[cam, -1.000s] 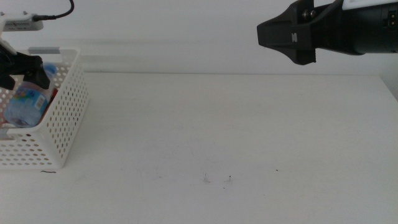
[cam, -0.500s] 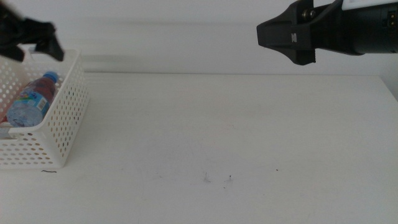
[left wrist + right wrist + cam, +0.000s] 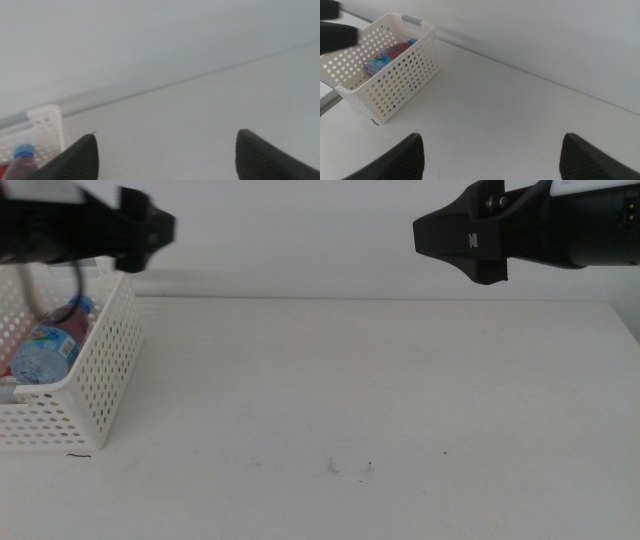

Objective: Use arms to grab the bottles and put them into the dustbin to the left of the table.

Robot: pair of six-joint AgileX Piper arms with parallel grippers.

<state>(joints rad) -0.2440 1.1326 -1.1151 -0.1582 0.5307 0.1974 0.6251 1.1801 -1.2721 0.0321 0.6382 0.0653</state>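
Left hand hangs above the far-left corner of the bench, over the dustbin's far rim; jaws spread wide, nothing between them in the left wrist view. Likely reading: load is in, so it is up clear of the lattice walls. Right hand is raised over the far edge towards the right, jaws also wide apart and empty, apparently parked out of the way. Dustbin sits at the left edge. Inside it lies the water bottle, blue cap towards the far side, with something red beside it, probably the can. Tea bottle isn't identifiable. No bottles remain on the bench.
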